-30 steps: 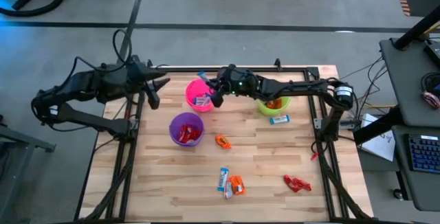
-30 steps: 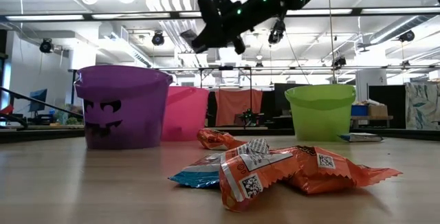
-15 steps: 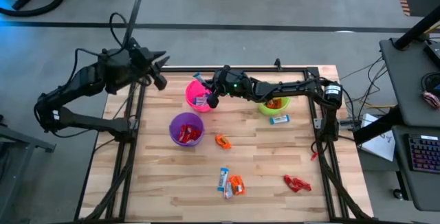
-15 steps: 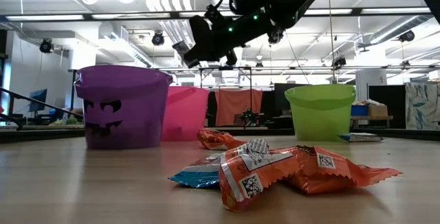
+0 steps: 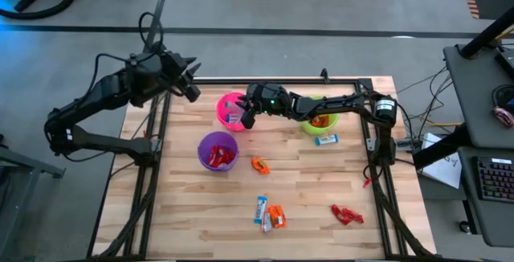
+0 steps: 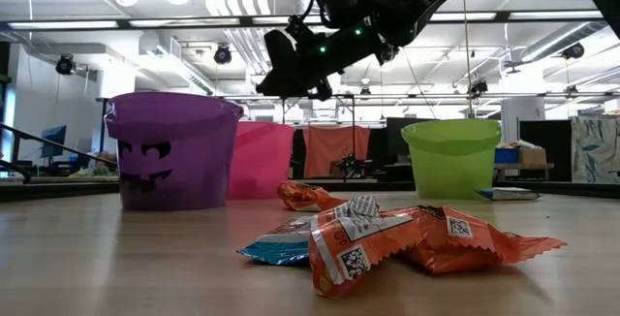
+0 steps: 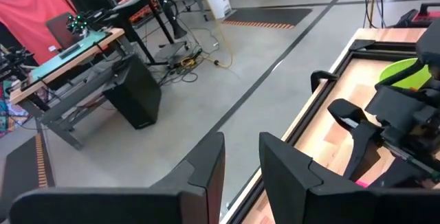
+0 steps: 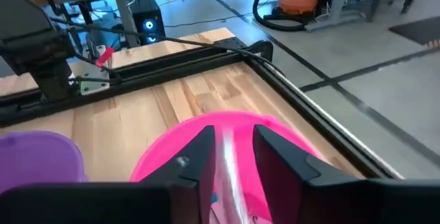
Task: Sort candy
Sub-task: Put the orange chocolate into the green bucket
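Observation:
My right gripper [image 5: 244, 116] hangs over the pink cup [image 5: 230, 109], its fingers apart. In the right wrist view a pale blue-and-white candy bar [image 8: 229, 163] shows as a blur between the fingers, above the cup's mouth [image 8: 227, 131]. My left gripper [image 5: 193, 92] is open with nothing in it, raised at the table's far left corner. Loose candy lies on the table: an orange one [image 5: 260, 165], a blue-and-white bar beside an orange one [image 5: 270, 212], red ones [image 5: 346, 214], and a blue-and-white bar [image 5: 325, 140]. My right gripper reaches nearly level from the table's right side over the pink cup. The blurred candy bar [image 8: 234, 183] stands between its parted fingers; I cannot tell whether the fingers touch it.
A purple cup [image 5: 217, 151] with red candy stands nearer than the pink cup. A green cup [image 5: 319, 122] with orange candy sits under my right arm. Black frame rails [image 5: 152, 157] run along the table's sides.
My right gripper has sunk a little over the pink cup. My left arm has swung from the table's left side toward the far left corner, and its gripper has rolled.

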